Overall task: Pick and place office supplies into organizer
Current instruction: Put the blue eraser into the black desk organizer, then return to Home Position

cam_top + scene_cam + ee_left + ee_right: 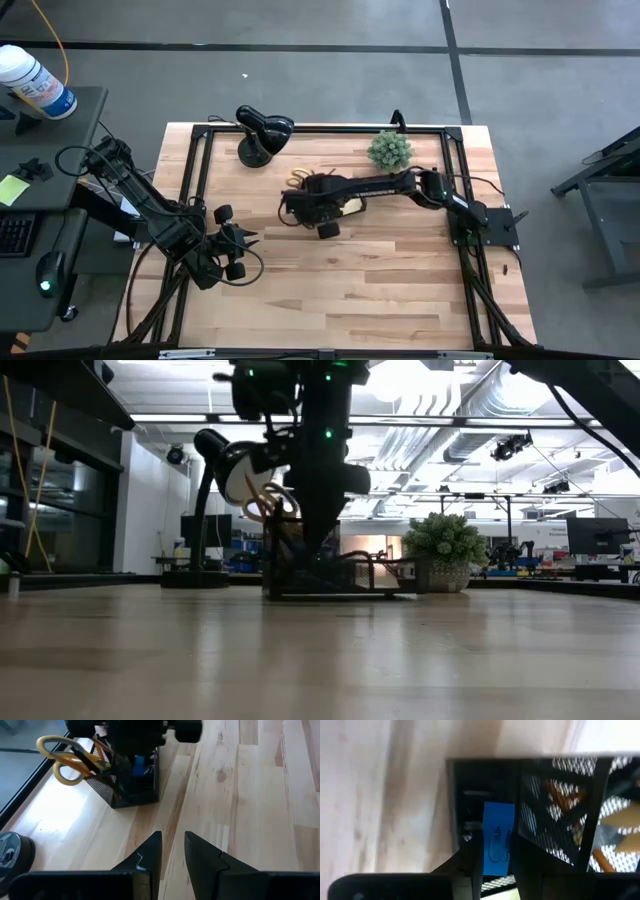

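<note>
Wooden table point(380, 290) carries everything: lamp point(262, 133) and plant point(389, 149) along the far edge, organizer point(322, 197) between them and slightly nearer the middle.

Organizer — black mesh box. Scissors point(67, 761) with yellow handles stand in its taller cup section, orange pens point(101, 750) beside them. Both look already stowed.

Right arm reaches across from the right side; right gripper point(496, 862) is directly over a lower compartment. Between its fingers sits a blue block point(498, 839), fingers narrowly apart with the block filling the gap, so it reads as gripped. The block is inside the compartment walls, not yet let go. Whether it rests on the compartment floor, I cannot tell.

Left arm waits near the table's left side; left gripper point(172, 851) hovers above bare wood, fingers slightly parted, holding nothing, aimed toward the organizer.

Judgement: the step in hand is release of the block.

Risks:
- Organizer looks light. A finger catching the mesh wall on withdrawal could drag or tip it and spill the scissors and pens.
- If the block sticks to one pad on opening, it may lift out again.
- Fingers have little room to open in the narrow compartment — they may press the wall before the block is free.
</note>
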Controlling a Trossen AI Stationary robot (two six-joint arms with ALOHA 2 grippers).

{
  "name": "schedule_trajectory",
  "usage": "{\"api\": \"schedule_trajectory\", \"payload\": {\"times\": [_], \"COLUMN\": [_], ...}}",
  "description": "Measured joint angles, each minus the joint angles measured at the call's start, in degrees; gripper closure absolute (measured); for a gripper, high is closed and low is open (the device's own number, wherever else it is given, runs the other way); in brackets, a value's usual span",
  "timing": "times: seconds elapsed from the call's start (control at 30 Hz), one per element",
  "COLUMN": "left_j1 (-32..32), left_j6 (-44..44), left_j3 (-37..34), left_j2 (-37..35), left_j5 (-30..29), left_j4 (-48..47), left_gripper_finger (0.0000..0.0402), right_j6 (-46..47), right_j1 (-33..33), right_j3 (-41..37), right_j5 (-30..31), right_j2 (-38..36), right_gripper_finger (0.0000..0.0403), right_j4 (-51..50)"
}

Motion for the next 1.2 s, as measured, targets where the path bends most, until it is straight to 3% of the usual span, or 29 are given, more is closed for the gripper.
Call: {"api": "schedule_trajectory", "payload": {"times": [0.67,1.07,1.2], "left_j1": [0.00,0.00,0.00], "left_j6": [-0.39,-0.39,0.07], "left_j3": [0.00,0.00,0.00], "left_j2": [0.00,0.00,0.00], "left_j5": [-0.02,0.51,1.23], "left_j4": [-0.06,-0.51,-0.96], "left_gripper_finger": [0.0330,0.0330,0.0330], "right_j6": [5.60,14.16,17.19], "right_j1": [-0.46,5.05,6.56], "right_j3": [-0.07,-0.09,-0.07], "right_j5": [0.07,-4.66,-4.37], "right_j2": [-0.04,-3.62,-5.14], "right_gripper_finger": [0.0260,0.0269,0.0307], "right_j4": [-3.83,-7.43,-7.06]}}
